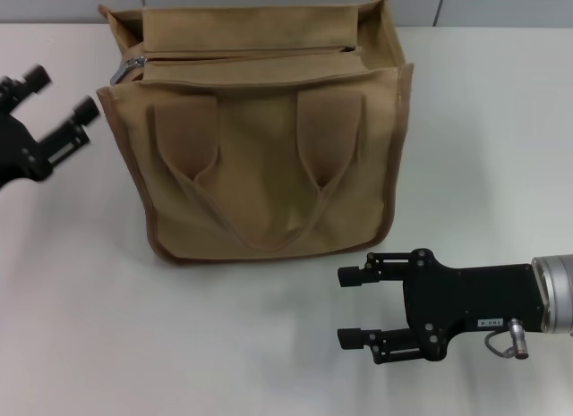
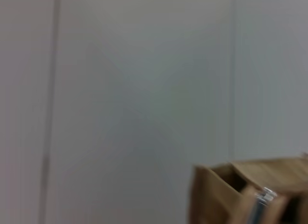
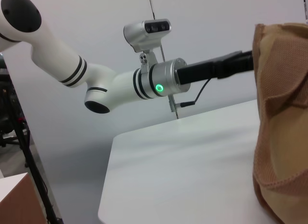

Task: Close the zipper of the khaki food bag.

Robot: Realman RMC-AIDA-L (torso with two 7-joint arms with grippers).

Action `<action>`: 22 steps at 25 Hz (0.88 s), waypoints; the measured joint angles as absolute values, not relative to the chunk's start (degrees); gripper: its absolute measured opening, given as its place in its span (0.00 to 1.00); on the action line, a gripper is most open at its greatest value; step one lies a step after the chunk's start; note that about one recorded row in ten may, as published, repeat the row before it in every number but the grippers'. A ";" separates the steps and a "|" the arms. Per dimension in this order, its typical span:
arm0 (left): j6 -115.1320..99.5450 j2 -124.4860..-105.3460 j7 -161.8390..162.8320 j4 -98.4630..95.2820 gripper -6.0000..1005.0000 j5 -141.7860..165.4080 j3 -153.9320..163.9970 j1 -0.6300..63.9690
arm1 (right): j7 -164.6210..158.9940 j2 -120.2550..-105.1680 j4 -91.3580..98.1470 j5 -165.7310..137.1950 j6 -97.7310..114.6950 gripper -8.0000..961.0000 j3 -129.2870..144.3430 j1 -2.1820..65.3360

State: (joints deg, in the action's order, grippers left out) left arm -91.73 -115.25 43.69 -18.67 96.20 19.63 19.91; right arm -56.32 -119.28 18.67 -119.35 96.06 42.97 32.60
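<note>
Head view showing bag [image 1: 269, 139] sitting mid-table, zipper [image 1: 242, 54] running left-right, pull tab [image 1: 128, 69] lying at left end. Left gripper [image 1: 63, 98] hovering just beside tab, fingers spread. Right gripper [image 1: 351, 306] waiting near front, fingers wide.

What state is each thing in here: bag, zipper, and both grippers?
khaki food bag: upright on the table, handles hanging down its front.
zipper: open, pull tab at the bag's left end.
left gripper: open, empty, left of the bag.
right gripper: open, empty, in front of the bag.
</note>
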 joint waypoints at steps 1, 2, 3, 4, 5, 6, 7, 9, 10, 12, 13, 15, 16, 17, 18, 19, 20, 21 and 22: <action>-91.97 -115.18 43.67 -18.72 0.77 97.22 19.63 20.03 | -56.33 -119.28 18.69 -119.35 96.06 0.76 42.97 32.60; -92.19 -115.14 43.66 -18.88 0.77 98.30 19.63 20.21 | -56.34 -119.27 18.72 -119.35 96.06 0.76 42.97 32.60; -92.37 -115.19 43.63 -19.13 0.77 99.36 19.64 20.45 | -56.35 -119.27 18.74 -119.35 96.05 0.76 42.97 32.60; -92.39 -115.29 43.53 -19.34 0.77 99.74 19.63 20.63 | -56.35 -119.27 18.76 -119.35 96.04 0.76 42.97 32.60; -92.37 -115.66 43.17 -19.71 0.77 100.45 19.63 21.24 | -56.35 -119.26 18.79 -119.35 96.01 0.76 42.97 32.61; -92.16 -115.83 42.93 -19.74 0.77 100.65 19.62 21.58 | -56.35 -119.26 18.80 -119.35 95.97 0.76 42.98 32.63; -92.16 -115.83 42.93 -19.74 0.77 100.65 19.62 21.58 | -56.35 -119.26 18.80 -119.35 95.97 0.76 42.98 32.63; -91.35 -116.32 41.98 -19.76 0.77 100.97 19.60 22.36 | -56.35 -119.26 18.81 -119.35 95.93 0.76 42.98 32.67; -90.64 -116.69 41.08 -19.78 0.77 101.02 19.59 22.80 | -56.35 -119.26 18.82 -119.35 95.92 0.76 42.97 32.67; -89.26 -117.34 39.49 -19.81 0.77 100.91 19.50 23.47 | -56.35 -119.26 18.81 -119.35 95.90 0.76 42.98 32.73; -88.39 -117.65 38.63 -19.83 0.77 100.83 19.39 23.85 | -56.34 -119.27 18.81 -119.35 95.89 0.76 42.97 32.78; -86.49 -118.09 37.11 -19.86 0.77 100.74 19.14 24.60 | -56.35 -119.26 18.85 -119.35 95.88 0.76 42.98 32.87; -85.95 -118.18 36.74 -19.86 0.77 100.72 19.08 24.79 | -56.40 -119.27 18.88 -119.35 95.88 0.76 42.98 32.90; -85.48 -118.22 36.40 -19.87 0.77 100.69 19.01 24.97 | -56.44 -119.26 18.90 -119.35 95.88 0.76 42.98 32.93; -85.31 -118.22 36.26 -19.87 0.77 100.68 18.96 25.06 | -56.49 -119.26 18.90 -119.35 95.88 0.76 42.98 32.97; -85.40 -118.09 36.27 -19.89 0.77 100.66 18.85 25.06 | -56.53 -119.26 18.90 -119.35 95.88 0.76 42.98 33.02; -85.71 -117.95 36.33 -19.93 0.77 100.65 18.71 25.02 | -56.55 -119.26 18.90 -119.35 95.88 0.76 42.97 33.06; -86.54 -117.60 36.51 -19.98 0.77 100.60 18.45 24.75 | -56.57 -119.27 18.90 -119.35 95.88 0.76 42.97 33.09; -87.41 -117.17 36.71 -20.01 0.77 100.56 18.21 24.36 | -56.59 -119.26 18.90 -119.34 95.88 0.76 42.93 33.11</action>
State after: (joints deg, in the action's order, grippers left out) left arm -87.41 -117.17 36.71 -20.01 100.56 18.21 24.36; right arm -56.59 -119.26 18.90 -119.34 95.88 42.93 33.11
